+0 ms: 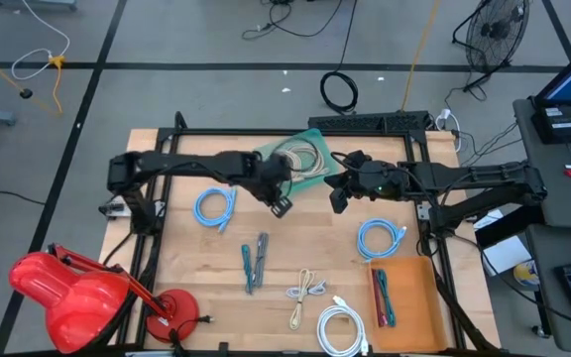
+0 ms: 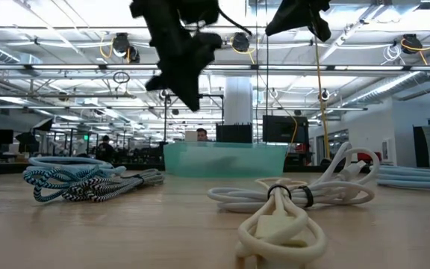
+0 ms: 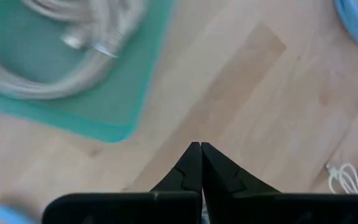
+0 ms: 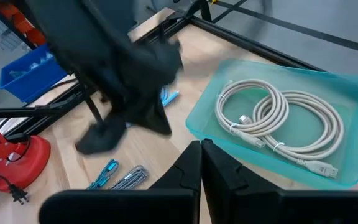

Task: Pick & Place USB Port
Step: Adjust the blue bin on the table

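Lying coiled in the teal tray at the table's far edge, a beige USB cable is already placed, while more cables are waiting nearer the front. Both grippers are hovering empty with jaws pressed shut: the left gripper just in front of the tray, the right gripper beside it. A blue coil is lying nearest the left arm.

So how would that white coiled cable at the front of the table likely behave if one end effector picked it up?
The white coiled cable would probably be floppy: it lies in loose loops, and no tie can be made out, so it may unwind and dangle. It looks thin, so likely light. Its smooth sheath might slip between narrow fingers unless several strands are pinched together.
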